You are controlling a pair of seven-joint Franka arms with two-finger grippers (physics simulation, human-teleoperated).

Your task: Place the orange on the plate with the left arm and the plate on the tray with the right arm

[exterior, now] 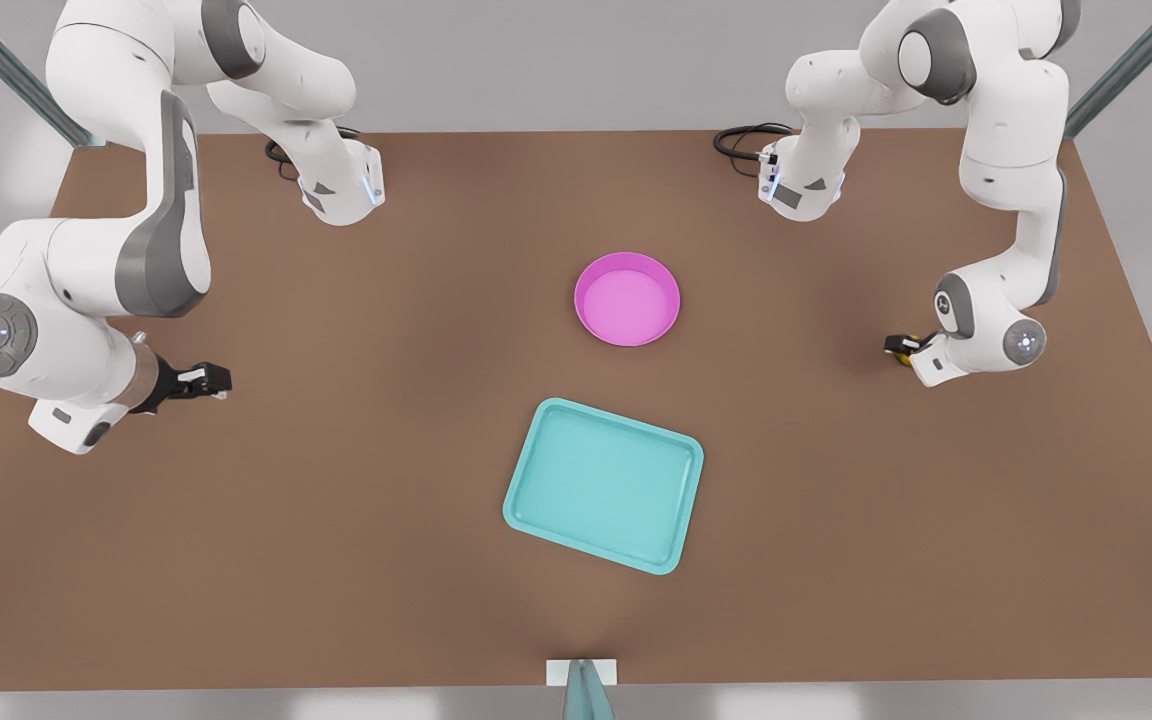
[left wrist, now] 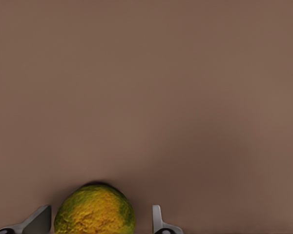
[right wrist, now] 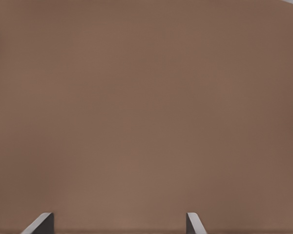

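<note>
Left wrist view shows the orange (left wrist: pixel 94 209) sitting between my left end effector (left wrist: pixel 99 220) fingers (left wrist: pixel 158 219): a round fruit with rough yellow-orange skin and greenish blotches, resting on the brown desk (left wrist: pixel 146 87). The fingers stand spread to either side of it with a gap on each side, so they are open around the fruit and gripping nothing. In the front view the orange (exterior: pixel 898 350) is a small yellow patch just beside my left end effector (exterior: pixel 898 347), low over the desk (exterior: pixel 336 560) at the front view's right, well apart from the plate (exterior: pixel 627 299).

That plate is a round bright pink dish with a raised rim, near the desk's middle, and holds nothing. The tray (exterior: pixel 604 485), light teal with rounded corners and a low rim, lies near it toward the front edge, also holding nothing.

My right end effector (exterior: pixel 218 380) waits at the front view's left; its fingers (right wrist: pixel 193 223) are wide apart over bare desk, holding nothing.
</note>
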